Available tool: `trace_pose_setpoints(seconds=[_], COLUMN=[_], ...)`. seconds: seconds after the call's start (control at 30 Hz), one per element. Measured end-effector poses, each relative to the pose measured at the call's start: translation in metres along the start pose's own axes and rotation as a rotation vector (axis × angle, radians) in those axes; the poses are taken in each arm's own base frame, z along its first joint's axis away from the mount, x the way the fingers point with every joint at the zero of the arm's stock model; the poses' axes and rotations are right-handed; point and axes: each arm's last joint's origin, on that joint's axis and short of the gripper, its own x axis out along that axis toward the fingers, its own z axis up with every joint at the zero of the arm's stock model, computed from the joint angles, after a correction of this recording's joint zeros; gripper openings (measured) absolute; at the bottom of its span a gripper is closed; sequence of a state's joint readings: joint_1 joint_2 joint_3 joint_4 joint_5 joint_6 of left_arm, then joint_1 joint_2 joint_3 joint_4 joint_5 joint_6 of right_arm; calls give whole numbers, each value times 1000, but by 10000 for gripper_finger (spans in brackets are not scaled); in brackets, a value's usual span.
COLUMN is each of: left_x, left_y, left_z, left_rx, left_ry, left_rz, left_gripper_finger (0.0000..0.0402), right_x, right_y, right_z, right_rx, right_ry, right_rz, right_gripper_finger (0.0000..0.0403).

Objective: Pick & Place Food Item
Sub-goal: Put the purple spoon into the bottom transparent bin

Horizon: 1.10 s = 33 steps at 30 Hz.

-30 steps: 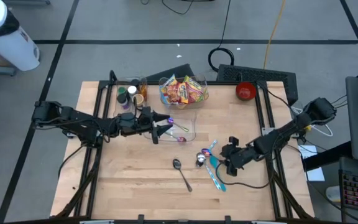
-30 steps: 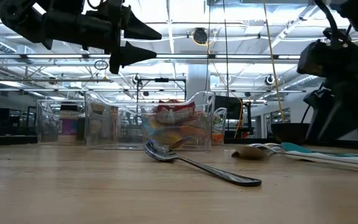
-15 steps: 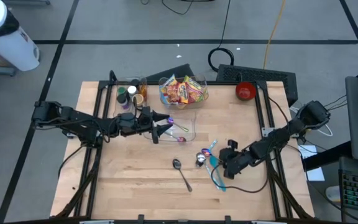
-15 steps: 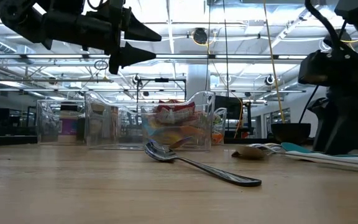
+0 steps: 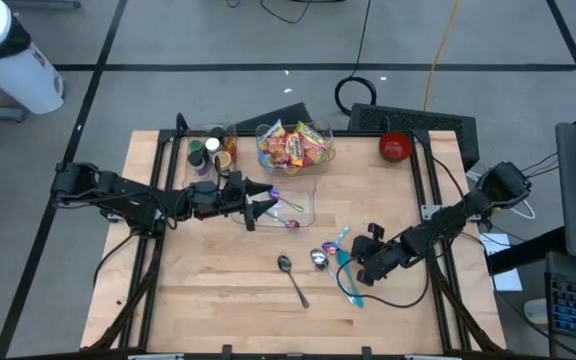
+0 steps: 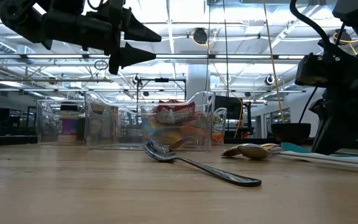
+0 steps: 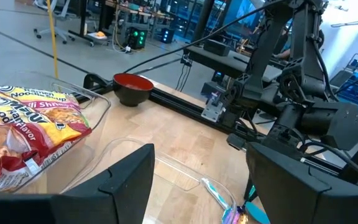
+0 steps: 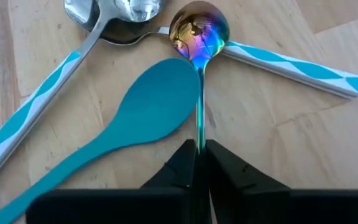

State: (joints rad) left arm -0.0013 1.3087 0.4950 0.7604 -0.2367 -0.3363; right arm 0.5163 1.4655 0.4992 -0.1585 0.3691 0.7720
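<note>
The food, several noodle packets, fills a clear bowl at the table's far middle. My left gripper hangs open and level above a clear tray, and touches nothing. Near the right middle lies a cluster of cutlery. It holds a rainbow-coloured spoon, a teal spoon and two white-and-teal handles. My right gripper is down in this cluster, shut on the rainbow spoon. A steel spoon lies alone nearer the front. My right gripper pinches the rainbow spoon's thin handle between its two fingers. The fingers slant down from the table's right side and lie along the handle. The spoon's bowl points away from the fingers and lies low, over a white-and-teal handle and a steel spoon's neck.
A red bowl stands at the far right. Jars and small bottles stand at the far left beside the noodle bowl. Small purple items lie in the clear tray. Black frame rails run along both sides.
My right gripper has sunk toward the cutlery, tipped further down, and shut on the rainbow spoon's handle. The spoon's bowl has shifted slightly toward the table's left. My left gripper has kept still.
</note>
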Motion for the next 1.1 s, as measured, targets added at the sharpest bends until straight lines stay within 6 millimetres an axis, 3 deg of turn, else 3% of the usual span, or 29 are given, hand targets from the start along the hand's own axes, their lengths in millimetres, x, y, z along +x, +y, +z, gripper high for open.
trace_pose_setpoints(seconds=[0.2, 0.6, 0.87, 1.1], left_x=[0, 0, 0, 0], left_y=[0, 0, -2, -4], left_z=[0, 0, 3, 7], left_rx=[-1, -5, -21, -19], left_ry=[0, -1, -22, -60], left_rz=[0, 0, -47, -70], left_gripper_finger=[262, 262, 262, 262], right_x=[-6, -45, -71, -90], right_y=[1, -11, -11, -9], right_z=[6, 21, 43, 75], right_rx=[12, 31, -13, -64], right_ry=[-66, -283, -607, -885], right_rz=[20, -3, -79, -157], right_gripper_finger=[8, 8, 8, 8])
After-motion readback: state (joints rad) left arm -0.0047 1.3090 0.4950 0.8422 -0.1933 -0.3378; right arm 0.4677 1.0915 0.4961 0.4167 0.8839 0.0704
